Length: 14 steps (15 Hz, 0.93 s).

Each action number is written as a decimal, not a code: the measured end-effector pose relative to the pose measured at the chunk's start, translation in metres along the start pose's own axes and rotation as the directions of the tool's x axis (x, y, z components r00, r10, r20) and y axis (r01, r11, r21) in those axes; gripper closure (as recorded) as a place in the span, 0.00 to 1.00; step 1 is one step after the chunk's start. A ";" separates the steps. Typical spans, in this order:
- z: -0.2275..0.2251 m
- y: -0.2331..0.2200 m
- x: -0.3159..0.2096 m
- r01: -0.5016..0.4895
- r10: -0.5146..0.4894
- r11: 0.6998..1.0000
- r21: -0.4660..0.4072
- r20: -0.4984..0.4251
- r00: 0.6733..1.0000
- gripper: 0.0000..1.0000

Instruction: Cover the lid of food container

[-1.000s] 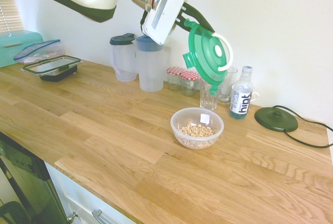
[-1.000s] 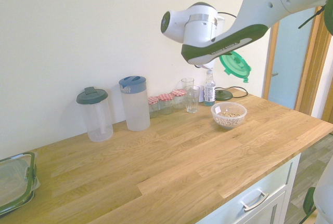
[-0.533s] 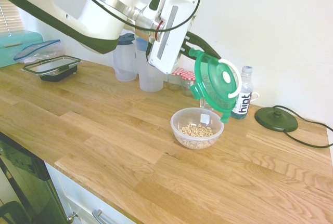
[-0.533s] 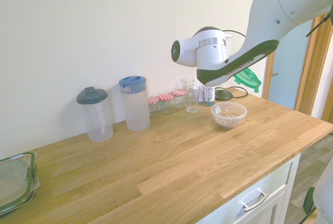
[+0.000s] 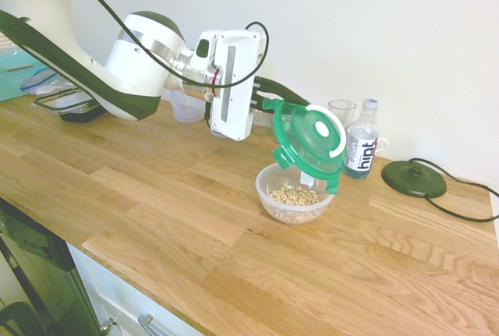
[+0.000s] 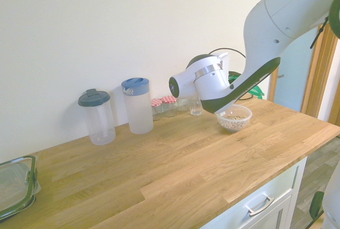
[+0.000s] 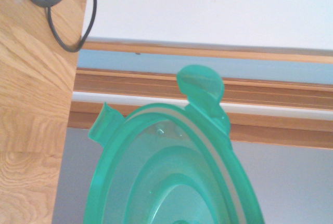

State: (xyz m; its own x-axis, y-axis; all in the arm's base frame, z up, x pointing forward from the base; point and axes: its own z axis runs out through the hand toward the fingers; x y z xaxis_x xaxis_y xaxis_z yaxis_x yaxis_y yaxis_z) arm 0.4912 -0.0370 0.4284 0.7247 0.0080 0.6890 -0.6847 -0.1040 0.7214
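I am working above the wooden counter (image 5: 156, 211), where the food container (image 5: 295, 193) is sitting open with cereal inside. I am holding the lid (image 5: 310, 139) with my gripper (image 5: 269, 102) clamped on its rim; it is hanging tilted, nearly on edge, directly over the bowl, toward its 12 o'clock side. To seat it well, I judge I should be levelling the lid, centring it on the rim, then pressing evenly so the clip tabs engage.
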 end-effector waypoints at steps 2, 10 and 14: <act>-0.008 -0.016 -0.020 0.016 -0.017 1.000 -0.026 -0.036 0.999 1.00; -0.018 -0.057 -0.034 0.025 -0.036 0.993 -0.116 -0.089 0.995 1.00; -0.020 -0.081 -0.029 0.034 -0.045 0.992 -0.118 -0.086 0.995 1.00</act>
State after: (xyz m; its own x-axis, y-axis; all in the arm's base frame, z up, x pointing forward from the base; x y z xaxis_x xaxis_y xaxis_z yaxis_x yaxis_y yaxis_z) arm 0.5244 -0.0094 0.3517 0.7451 0.0983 0.6597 -0.6638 0.0141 0.7477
